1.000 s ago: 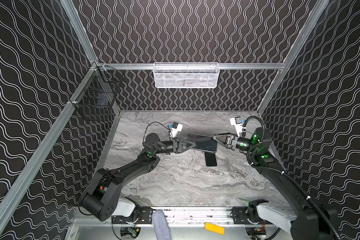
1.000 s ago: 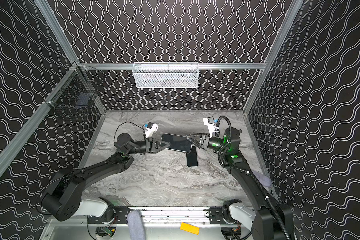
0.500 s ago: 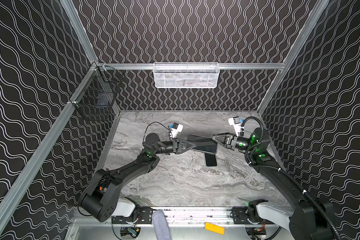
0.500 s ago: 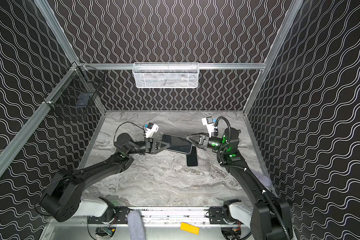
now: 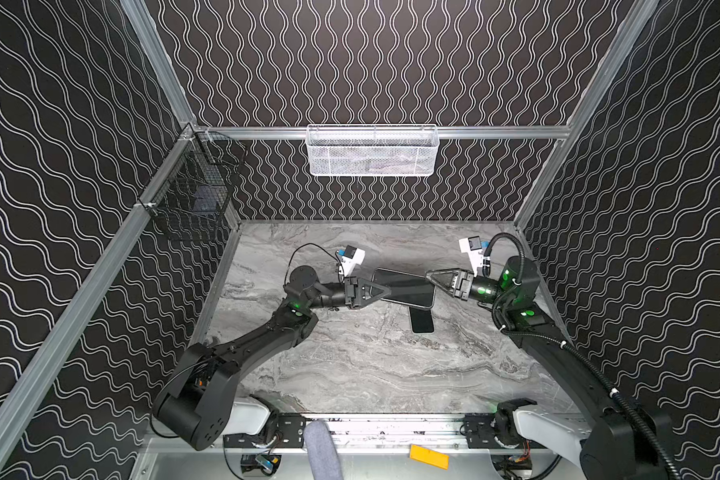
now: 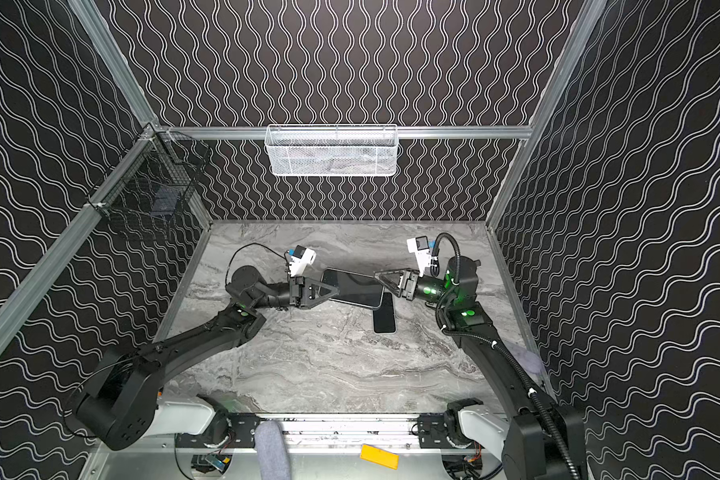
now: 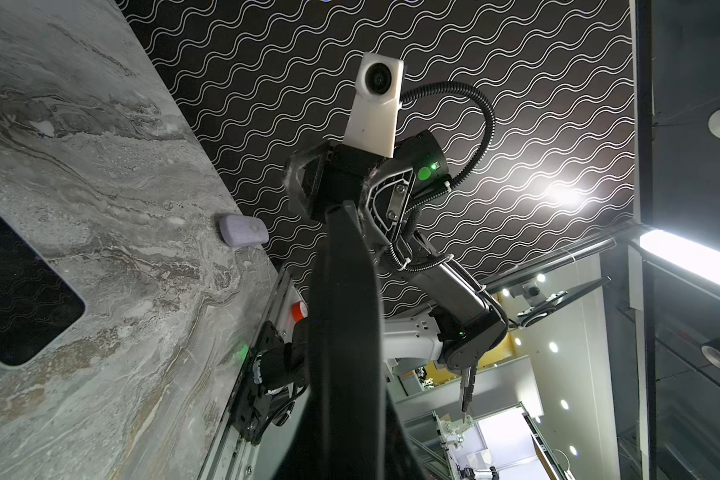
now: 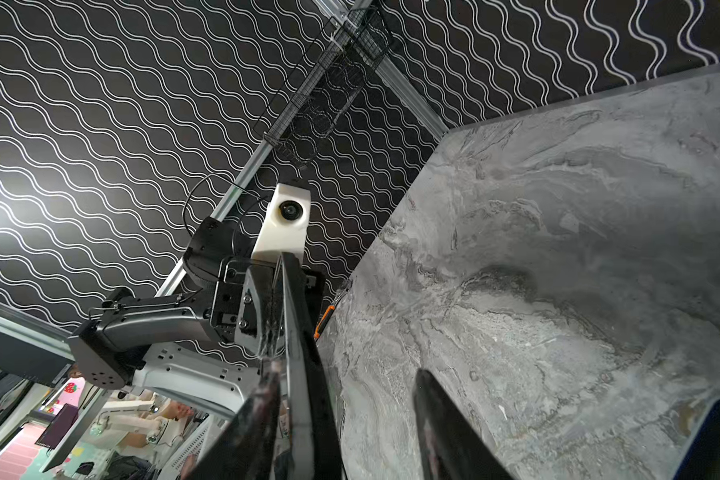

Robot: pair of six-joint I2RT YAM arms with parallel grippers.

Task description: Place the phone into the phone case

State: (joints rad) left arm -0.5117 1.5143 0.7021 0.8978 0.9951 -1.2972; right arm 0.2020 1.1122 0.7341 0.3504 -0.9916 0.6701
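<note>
The grey marbled worktop (image 5: 362,365) is boxed in by black walls (image 5: 371,62) with white wavy lines. A white mesh basket (image 5: 373,151) hangs on the back rail, a black wire basket (image 5: 192,199) hangs on the left wall, and a lilac pad (image 7: 243,230) lies by the worktop's right edge. The phone (image 5: 422,322) lies flat right of centre. The phone case (image 5: 406,286) is held up over the phone's far end and overlaps it in both top views. The left fingers (image 5: 375,293) are clamped on one end of the case, and the right fingers (image 5: 443,279) stand apart around the other.
</note>
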